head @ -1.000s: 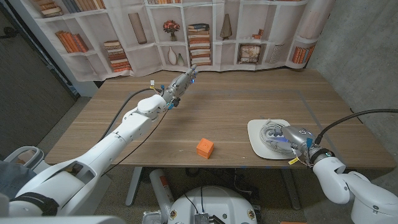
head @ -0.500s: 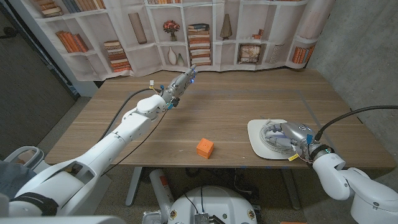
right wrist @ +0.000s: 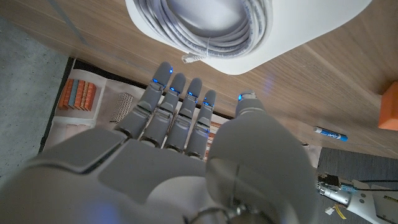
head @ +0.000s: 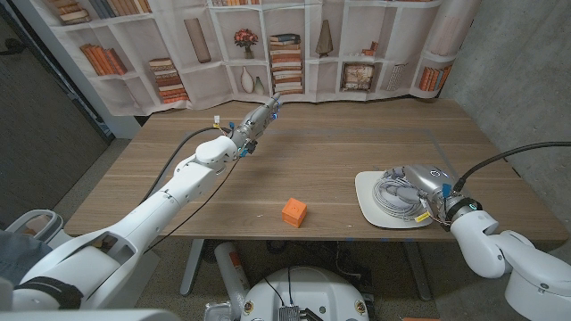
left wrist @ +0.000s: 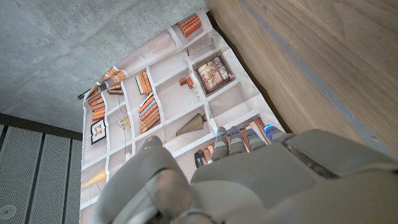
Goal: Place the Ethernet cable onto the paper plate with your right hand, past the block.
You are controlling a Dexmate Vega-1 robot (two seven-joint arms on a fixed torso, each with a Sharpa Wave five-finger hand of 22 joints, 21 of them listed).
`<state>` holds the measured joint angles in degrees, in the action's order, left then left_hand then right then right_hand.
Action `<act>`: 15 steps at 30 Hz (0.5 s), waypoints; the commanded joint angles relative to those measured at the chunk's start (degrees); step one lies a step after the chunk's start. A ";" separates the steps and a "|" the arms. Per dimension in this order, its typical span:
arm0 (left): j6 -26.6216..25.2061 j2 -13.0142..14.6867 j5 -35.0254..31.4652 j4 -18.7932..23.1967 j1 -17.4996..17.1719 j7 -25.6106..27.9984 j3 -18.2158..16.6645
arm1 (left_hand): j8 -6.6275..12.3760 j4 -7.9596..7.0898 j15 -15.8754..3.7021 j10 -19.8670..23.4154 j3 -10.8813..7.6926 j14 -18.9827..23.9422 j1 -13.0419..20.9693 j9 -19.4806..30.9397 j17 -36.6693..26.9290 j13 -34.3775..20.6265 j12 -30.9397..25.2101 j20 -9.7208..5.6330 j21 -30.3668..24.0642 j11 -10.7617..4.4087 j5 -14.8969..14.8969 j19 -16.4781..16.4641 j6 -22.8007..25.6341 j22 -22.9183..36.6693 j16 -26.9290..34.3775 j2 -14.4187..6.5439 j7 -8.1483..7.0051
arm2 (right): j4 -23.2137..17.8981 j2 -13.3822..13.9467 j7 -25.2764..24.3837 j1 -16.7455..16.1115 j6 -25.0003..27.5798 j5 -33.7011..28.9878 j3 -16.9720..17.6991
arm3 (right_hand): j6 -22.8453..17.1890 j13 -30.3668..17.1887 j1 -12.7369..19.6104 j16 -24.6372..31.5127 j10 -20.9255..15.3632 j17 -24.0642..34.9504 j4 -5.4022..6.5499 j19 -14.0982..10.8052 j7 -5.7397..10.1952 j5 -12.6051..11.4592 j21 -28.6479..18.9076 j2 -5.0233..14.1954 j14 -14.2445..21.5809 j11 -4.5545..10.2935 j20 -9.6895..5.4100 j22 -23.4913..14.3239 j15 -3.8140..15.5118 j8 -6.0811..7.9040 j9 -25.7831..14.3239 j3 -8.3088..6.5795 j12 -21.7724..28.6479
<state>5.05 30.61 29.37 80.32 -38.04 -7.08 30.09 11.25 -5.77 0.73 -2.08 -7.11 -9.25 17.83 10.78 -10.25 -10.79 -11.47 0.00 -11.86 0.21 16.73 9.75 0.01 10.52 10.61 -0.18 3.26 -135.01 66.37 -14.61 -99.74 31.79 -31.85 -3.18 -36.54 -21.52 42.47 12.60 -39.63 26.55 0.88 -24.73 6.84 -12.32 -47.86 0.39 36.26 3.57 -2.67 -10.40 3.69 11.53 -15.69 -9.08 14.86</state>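
Grey and coiled, the Ethernet cable [head: 393, 194] lies on the paper plate [head: 368, 207], which sits near the tabletop's [head: 339, 152] right front corner. In the right wrist view you see the cable [right wrist: 205, 22] wound in several loops inside the plate [right wrist: 311, 28], with its clear plug end reaching to the plate's rim.

Your right hand [head: 428, 193] is over the right part of the plate, its fingers over the coil. In the right wrist view its fingers [right wrist: 177, 102] are straight, side by side and slightly apart, with nothing between them: the hand [right wrist: 180, 155] is empty and open. From the head view you cannot tell whether it touches the plate.

The orange block [head: 293, 211] stands on the tabletop near the front edge, left of the plate and well apart from it. A blue-and-white marker [right wrist: 329, 133] lies on the tabletop in the right wrist view, beside the block [right wrist: 388, 106].

Your left hand [head: 260, 118] is stretched out toward the tabletop's back edge, left of centre, well apart from the plate and block. Its fingers [left wrist: 239, 140] are extended together and hold nothing. A printed bookshelf backdrop [head: 285, 45] hangs behind the back edge.
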 commanded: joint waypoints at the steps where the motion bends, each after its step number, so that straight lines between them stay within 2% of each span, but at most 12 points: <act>1: -0.08 0.46 0.11 0.25 -0.18 -0.06 -0.25 | 0.25 0.04 -0.17 -0.17 0.40 0.01 0.22 0.10 -0.24 -0.11 -0.32 0.38 -0.01 -0.17 -0.08 5.42 0.17 0.19 0.15 -0.45 0.13 | 0.90 -1.52 1.70 3.15 -3.38 -1.64 0.43 | 0.10 -0.15 -0.12 0.39 -0.26 0.00 0.10 -0.32 -0.51 -0.56 0.10 0.36 0.48 -0.32 -6.40 -0.10 4.34 0.26 0.10 -0.54 0.28; 15: 0.20 0.89 0.10 0.71 -0.28 0.19 -0.72 | 0.27 0.06 -0.09 -0.15 0.54 -0.01 0.29 0.10 -0.24 -0.11 -0.33 0.39 -0.02 -0.11 -0.09 5.39 0.23 0.19 0.15 -0.53 0.16 | 2.36 -2.68 3.80 8.35 -5.20 -2.79 -1.16 | 0.07 -0.05 -0.09 0.43 -0.22 -0.15 -0.01 -0.28 -0.80 -0.62 0.38 0.69 0.50 -0.49 -6.37 -0.11 4.32 0.30 0.31 -0.76 0.30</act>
<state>5.13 31.21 29.44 80.68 -38.13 -7.22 29.71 11.25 -5.76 0.73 -2.08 -6.61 -9.25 17.83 10.79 -10.25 -10.79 -11.47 0.00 -11.86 0.21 16.73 9.76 0.01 10.52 10.61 -0.18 3.26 -133.81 64.57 -12.42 -95.26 28.36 -33.83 -3.29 -36.23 -21.52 42.16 12.61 -39.83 26.29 0.95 -24.72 6.53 -12.76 -47.85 0.70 36.25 3.37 -2.67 -10.40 3.69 11.53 -15.43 -9.52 14.86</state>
